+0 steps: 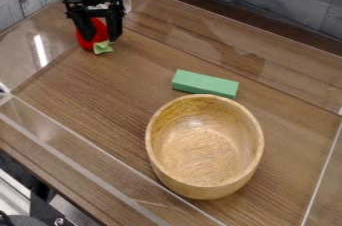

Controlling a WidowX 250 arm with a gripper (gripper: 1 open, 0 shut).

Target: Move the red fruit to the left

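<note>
The red fruit [94, 42], a small red toy strawberry with a pale green cap, lies on the wooden table near the far left corner. My black gripper [98, 32] points straight down right over it. Its fingers stand apart, one on each side of the fruit's top, so the gripper is open around the fruit. The fruit's upper part is hidden behind the fingers, and its lower part rests on the table.
A green rectangular block [205, 84] lies mid-table. A large wooden bowl [203, 99] stands in front of it, toward the near right. Clear plastic walls [40, 120] fence the table's edges, with one close to the left of the fruit.
</note>
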